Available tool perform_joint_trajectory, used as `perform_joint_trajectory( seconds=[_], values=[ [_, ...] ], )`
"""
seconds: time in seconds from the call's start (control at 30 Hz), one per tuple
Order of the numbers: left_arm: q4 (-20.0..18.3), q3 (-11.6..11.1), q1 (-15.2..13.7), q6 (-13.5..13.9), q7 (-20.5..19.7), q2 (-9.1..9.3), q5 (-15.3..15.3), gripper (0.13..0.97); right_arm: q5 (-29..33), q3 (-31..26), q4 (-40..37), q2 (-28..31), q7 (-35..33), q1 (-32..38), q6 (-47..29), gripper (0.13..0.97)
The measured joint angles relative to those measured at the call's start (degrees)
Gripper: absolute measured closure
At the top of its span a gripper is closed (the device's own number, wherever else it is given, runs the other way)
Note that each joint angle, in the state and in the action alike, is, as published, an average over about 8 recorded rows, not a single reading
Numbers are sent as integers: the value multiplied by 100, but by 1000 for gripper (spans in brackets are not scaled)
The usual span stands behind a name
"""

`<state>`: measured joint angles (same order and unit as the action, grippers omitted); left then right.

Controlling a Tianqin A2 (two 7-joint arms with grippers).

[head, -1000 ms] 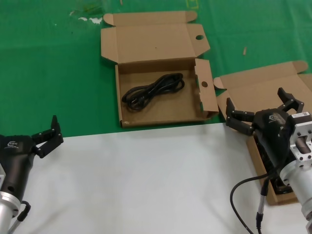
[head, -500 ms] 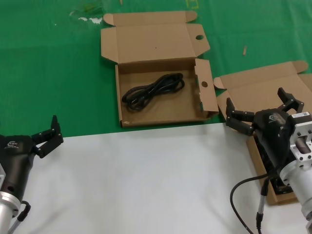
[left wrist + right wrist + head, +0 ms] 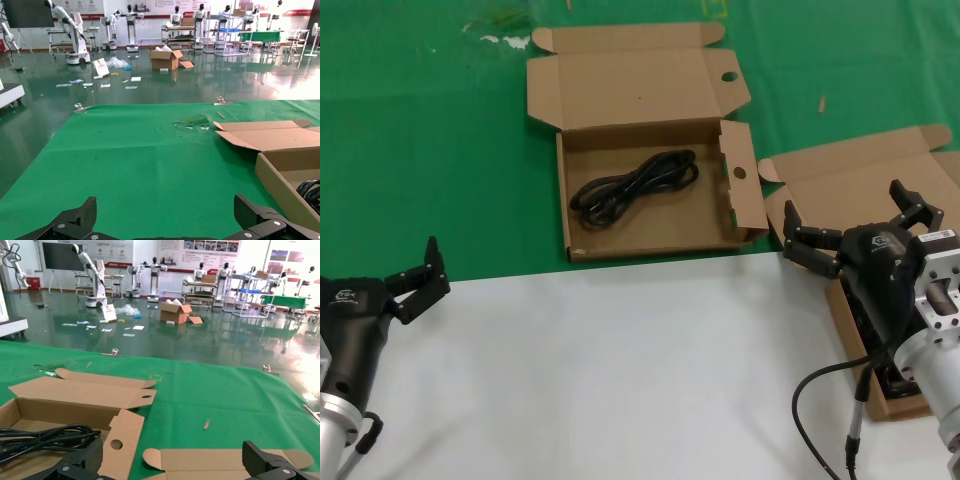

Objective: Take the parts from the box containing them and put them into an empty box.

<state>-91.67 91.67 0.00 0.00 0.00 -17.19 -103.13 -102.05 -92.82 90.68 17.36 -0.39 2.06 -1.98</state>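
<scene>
One coiled cable (image 3: 634, 185) lies in the round-holed box (image 3: 745, 205), well apart from both spread-open claws (image 3: 858, 222) (image 3: 417, 277).

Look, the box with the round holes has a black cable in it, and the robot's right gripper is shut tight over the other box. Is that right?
Not quite. The right gripper is open, its fingers spread wide, as the head view shows. The rest holds: the box with the round holes does hold a black cable, and that gripper hangs over the other box.
</scene>
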Motion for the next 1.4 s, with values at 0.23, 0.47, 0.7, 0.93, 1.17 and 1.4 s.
perform_joint_trajectory(
  seconds=[0.23, 0.47, 0.7, 0.93, 1.17, 1.4],
  values=[
    [0, 0, 0, 0, 0, 0, 0, 132, 0, 0, 0, 0, 0, 0, 0, 129],
    [0, 0, 0, 0, 0, 0, 0, 132, 0, 0, 0, 0, 0, 0, 0, 129],
    [0, 0, 0, 0, 0, 0, 0, 132, 0, 0, 0, 0, 0, 0, 0, 129],
    [0, 0, 0, 0, 0, 0, 0, 132, 0, 0, 0, 0, 0, 0, 0, 129],
    [0, 0, 0, 0, 0, 0, 0, 132, 0, 0, 0, 0, 0, 0, 0, 129],
    [0, 0, 0, 0, 0, 0, 0, 132, 0, 0, 0, 0, 0, 0, 0, 129]
  ],
)
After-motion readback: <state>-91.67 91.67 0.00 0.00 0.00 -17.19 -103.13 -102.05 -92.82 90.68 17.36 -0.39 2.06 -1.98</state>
